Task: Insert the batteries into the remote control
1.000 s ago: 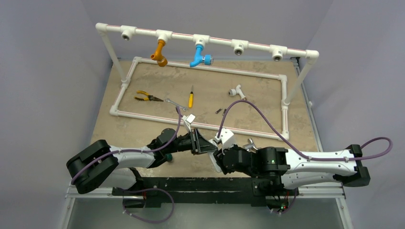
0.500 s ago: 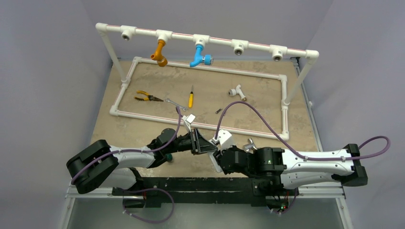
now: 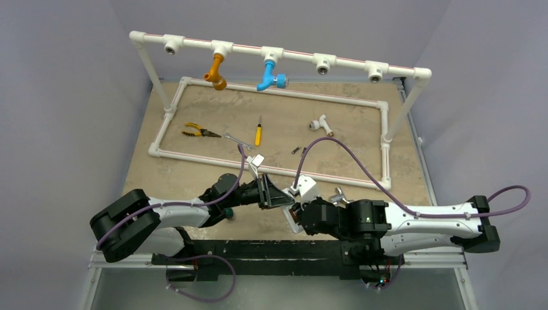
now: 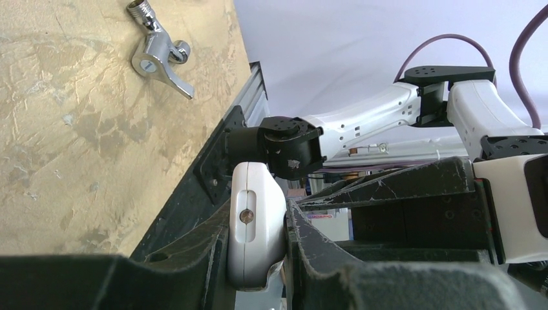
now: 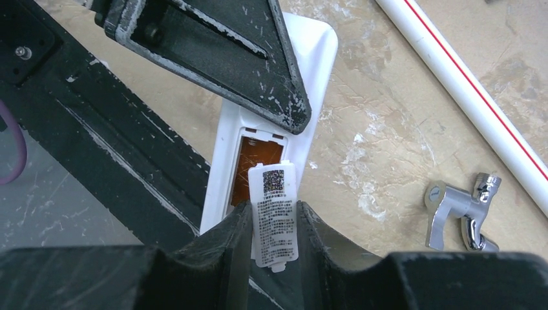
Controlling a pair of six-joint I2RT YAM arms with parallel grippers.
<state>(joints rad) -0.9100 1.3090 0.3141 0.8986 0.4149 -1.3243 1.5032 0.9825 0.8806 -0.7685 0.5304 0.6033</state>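
My left gripper [image 4: 256,240] is shut on the white remote control [image 4: 254,223], gripping it across its thickness near the table's front edge [image 3: 304,188]. In the right wrist view the remote's back [image 5: 316,55] faces the camera with its battery bay [image 5: 254,169] open and showing orange-brown inside. My right gripper [image 5: 274,234] is shut on the small flat white cover [image 5: 275,216], printed with a code label, right at the bay's lower end. Two tiny dark batteries [image 3: 296,150] lie on the table inside the pipe frame, apart from both grippers.
A silver tap fitting [image 5: 460,213] lies right of the remote, also in the left wrist view [image 4: 157,55]. A white pipe frame [image 3: 336,174] rings the table's middle with pliers [image 3: 196,132], a spanner [image 3: 238,141], a yellow-handled screwdriver [image 3: 258,134] and a white tee [image 3: 321,123]. The black base rail [image 5: 97,135] runs beneath.
My right gripper has shifted slightly beside the remote and come back to about where it was. The left gripper and the remote have held still.
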